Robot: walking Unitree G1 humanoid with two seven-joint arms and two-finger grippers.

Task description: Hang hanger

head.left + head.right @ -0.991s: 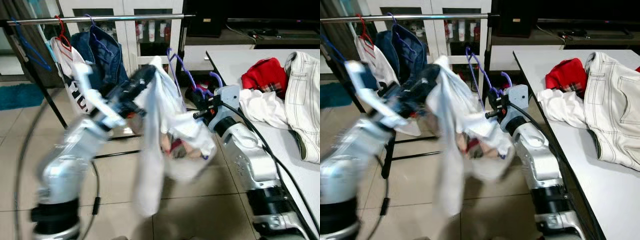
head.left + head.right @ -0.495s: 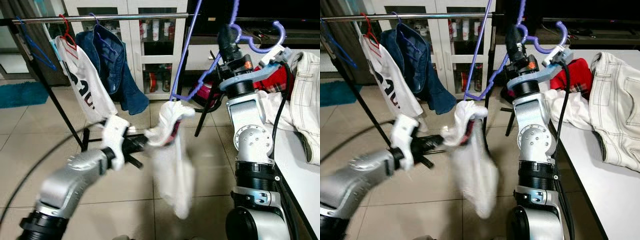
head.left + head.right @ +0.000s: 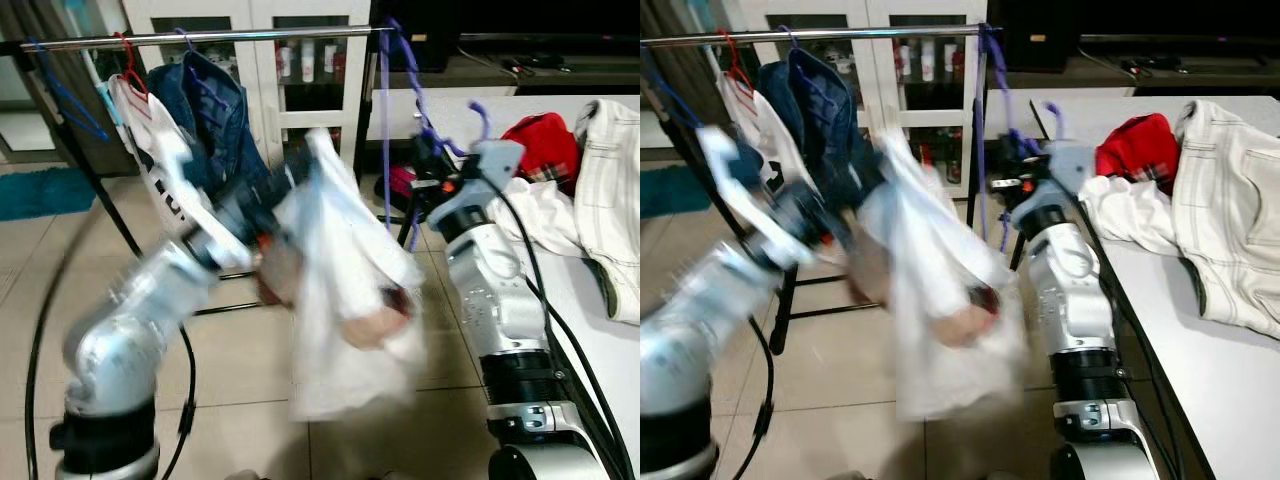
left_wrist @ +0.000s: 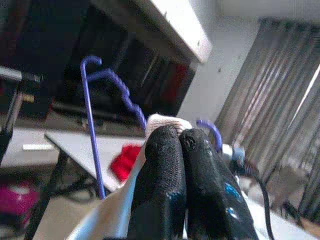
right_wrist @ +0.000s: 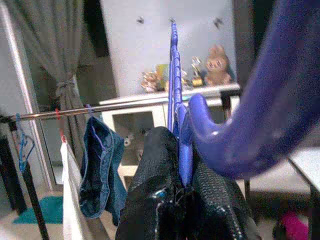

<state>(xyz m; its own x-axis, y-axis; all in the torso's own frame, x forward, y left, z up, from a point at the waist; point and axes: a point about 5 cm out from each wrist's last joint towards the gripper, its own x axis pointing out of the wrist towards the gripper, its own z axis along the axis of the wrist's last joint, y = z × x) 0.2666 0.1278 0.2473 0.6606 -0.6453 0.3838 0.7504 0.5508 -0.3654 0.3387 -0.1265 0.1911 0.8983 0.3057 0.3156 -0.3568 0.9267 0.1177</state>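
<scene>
Nearest the camera, at about 6 o'clock in the head views, a white cloth garment [image 3: 345, 300] hangs blurred between the two silver arms, with a patch of red print low on its front. At 9 o'clock the left end effector [image 3: 268, 205] sits at the garment's upper edge; its wrist view shows the two black fingers [image 4: 162, 185] pressed together with a fold of the white fabric caught between them. At 3 o'clock the right end effector [image 3: 428, 165] is raised beside the garment's other shoulder, its black fingers [image 5: 150, 200] closed on the purple plastic hanger [image 3: 386, 110], which stands nearly upright with its long bar rising toward the rail and its hook end [image 5: 235, 130] looming close to the wrist camera.

Farther right, at 2 o'clock, a white worktop [image 3: 590, 350] carries a red garment [image 3: 540, 145], a white cloth [image 3: 535, 215] and a cream stitched garment [image 3: 610, 200].

Beyond, from 10 to 12 o'clock, a metal clothes rail [image 3: 200, 38] holds a dark blue denim jacket [image 3: 210, 110] on a purple hanger, a white printed shirt [image 3: 145, 130] on a red hanger, and an empty blue hanger [image 3: 60, 95]. A white glass-door cabinet [image 3: 290, 60] stands behind the rail.
</scene>
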